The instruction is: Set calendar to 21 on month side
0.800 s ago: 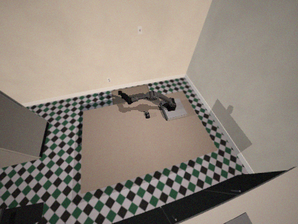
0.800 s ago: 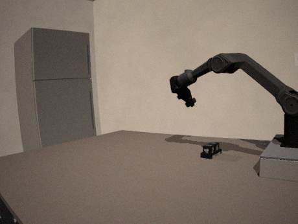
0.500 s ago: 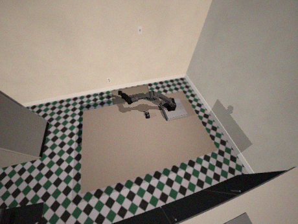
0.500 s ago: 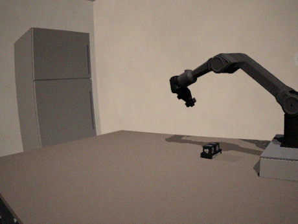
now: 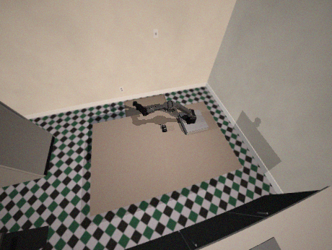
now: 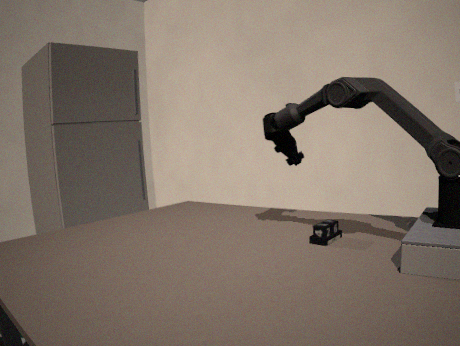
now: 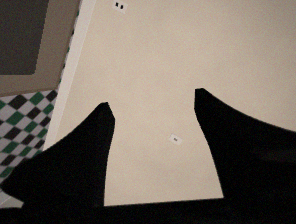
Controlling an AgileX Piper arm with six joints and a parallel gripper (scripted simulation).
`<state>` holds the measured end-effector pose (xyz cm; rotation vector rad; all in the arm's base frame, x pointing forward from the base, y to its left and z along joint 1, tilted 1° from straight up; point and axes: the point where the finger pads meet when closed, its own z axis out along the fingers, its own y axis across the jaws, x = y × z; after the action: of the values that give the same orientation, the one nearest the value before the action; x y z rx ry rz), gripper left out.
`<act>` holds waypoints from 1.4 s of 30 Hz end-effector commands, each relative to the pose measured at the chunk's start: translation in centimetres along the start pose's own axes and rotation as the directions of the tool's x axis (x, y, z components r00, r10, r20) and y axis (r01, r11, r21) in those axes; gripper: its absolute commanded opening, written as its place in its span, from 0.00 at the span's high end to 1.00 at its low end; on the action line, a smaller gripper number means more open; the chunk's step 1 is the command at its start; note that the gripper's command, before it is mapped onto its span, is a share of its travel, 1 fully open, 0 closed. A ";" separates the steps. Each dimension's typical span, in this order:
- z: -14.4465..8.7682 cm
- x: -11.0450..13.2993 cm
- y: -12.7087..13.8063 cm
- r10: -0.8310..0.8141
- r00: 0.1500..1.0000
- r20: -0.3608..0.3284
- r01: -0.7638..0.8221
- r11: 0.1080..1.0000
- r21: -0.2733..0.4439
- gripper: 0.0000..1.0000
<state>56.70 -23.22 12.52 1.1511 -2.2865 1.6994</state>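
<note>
Gripper [image 7: 152, 107]: two dark fingers rising from the lower edge, one at left [image 7: 80, 160], one at right [image 7: 240, 150], tips well apart, nothing between them.

Wall [image 7: 165, 55]: plain cream surface filling most of the frame, seen through the gap between the fingers.

Small white plate [image 7: 174, 139]: on the wall, between the fingers, nearer the right one.

Second white plate [image 7: 120, 5]: at the top edge, two dark marks on it.

Pale baseboard strip [image 7: 70, 75]: running diagonally along the wall's left border.

Checkered floor [image 7: 22, 120]: green, black and white, at lower left.

Tan surface [image 7: 52, 55] with a dark grey panel [image 7: 20, 35]: upper left corner.
</note>
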 end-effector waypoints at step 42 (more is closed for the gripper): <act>-28.9 6.1 20.4 0.592 0.716 -0.370 -0.517 0.093 -0.851 0.00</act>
<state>29.69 0.28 10.32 -0.0041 -3.1364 -0.0229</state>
